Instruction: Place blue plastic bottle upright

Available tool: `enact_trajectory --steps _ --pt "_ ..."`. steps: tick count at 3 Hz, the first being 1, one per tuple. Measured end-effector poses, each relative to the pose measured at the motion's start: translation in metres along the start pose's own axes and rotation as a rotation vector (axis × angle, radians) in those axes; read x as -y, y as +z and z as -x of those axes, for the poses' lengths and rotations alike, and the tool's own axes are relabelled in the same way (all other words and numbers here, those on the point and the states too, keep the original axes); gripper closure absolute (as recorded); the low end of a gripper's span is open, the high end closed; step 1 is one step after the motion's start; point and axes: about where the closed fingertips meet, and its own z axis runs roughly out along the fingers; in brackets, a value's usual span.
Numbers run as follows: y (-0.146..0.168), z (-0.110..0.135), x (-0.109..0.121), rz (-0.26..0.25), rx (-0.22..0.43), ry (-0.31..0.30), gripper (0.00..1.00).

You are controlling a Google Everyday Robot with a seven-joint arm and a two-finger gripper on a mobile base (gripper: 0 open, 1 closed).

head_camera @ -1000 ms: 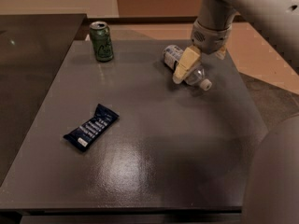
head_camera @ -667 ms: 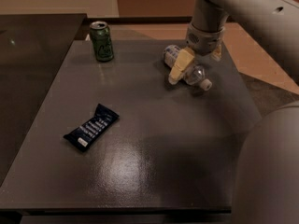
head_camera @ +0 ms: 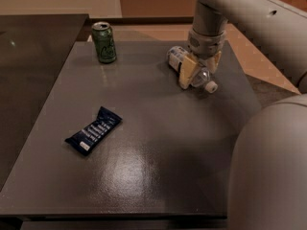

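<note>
Can't tell if gripper (head_camera: 201, 73) clenched on toppled clear white-capped plastic bottle (head_camera: 175, 57), grey tabletop (head_camera: 168, 143) 1 o'clock. Clamp mid-body, lift, pivot cap-up.

The blue plastic bottle (head_camera: 175, 57) lies on its side near the table's (head_camera: 163, 147) far right corner, with its white cap toward the right edge. The gripper (head_camera: 200, 71) is down over its middle. A green can (head_camera: 104, 42) stands upright at the far left corner, and a dark-blue wrapper (head_camera: 94, 130) lies flat near the left edge.
</note>
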Motion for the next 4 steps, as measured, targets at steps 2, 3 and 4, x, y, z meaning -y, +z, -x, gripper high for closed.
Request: enact_trajectory --steps 2,3,4 --pt "-0.017 0.006 0.005 -0.034 0.035 -0.083 0.77" --pt "-0.046 0.017 0.002 -0.105 0.086 -0.257 0.99" --pt "-0.072 0.023 -0.007 -0.197 0.099 -0.473 1.00"
